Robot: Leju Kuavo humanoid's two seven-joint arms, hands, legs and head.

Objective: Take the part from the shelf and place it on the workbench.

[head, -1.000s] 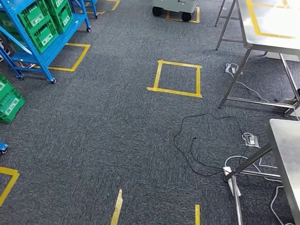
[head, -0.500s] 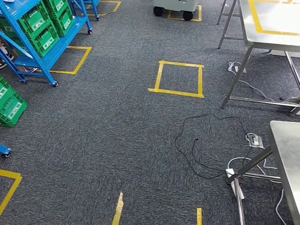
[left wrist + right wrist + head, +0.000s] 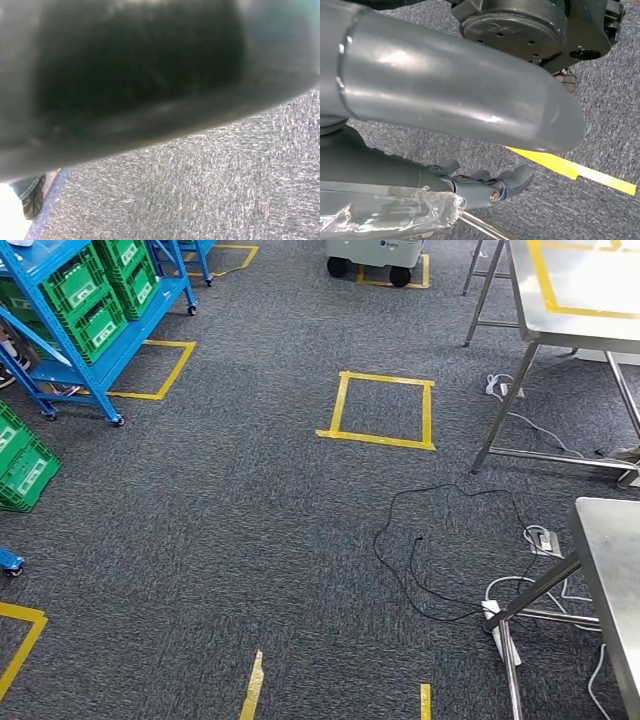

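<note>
The blue shelf [image 3: 132,338] with green crates [image 3: 83,295] stands at the far left of the head view. A steel workbench [image 3: 581,328] marked with yellow tape is at the far right, and a second steel bench [image 3: 613,560] is at the near right. I cannot make out the part. In the right wrist view my right hand [image 3: 452,95] hangs over the carpet. Its thumb is apart from its stretched dark fingers [image 3: 497,187], with nothing between them. Clear plastic film [image 3: 395,212] lies at the lower left of that view. The left wrist view has a dark blur close to the lens.
A yellow tape square [image 3: 377,437] marks the carpet ahead. A black cable [image 3: 423,570] and a white power strip [image 3: 498,625] lie by the near bench's legs. A green crate [image 3: 23,460] sits at the left edge, a wheeled cart [image 3: 373,255] far ahead. A person's shoe [image 3: 34,197] is near my left arm.
The whole head picture has slid slightly right and down, so the camera moved. Nothing on the floor has moved.
</note>
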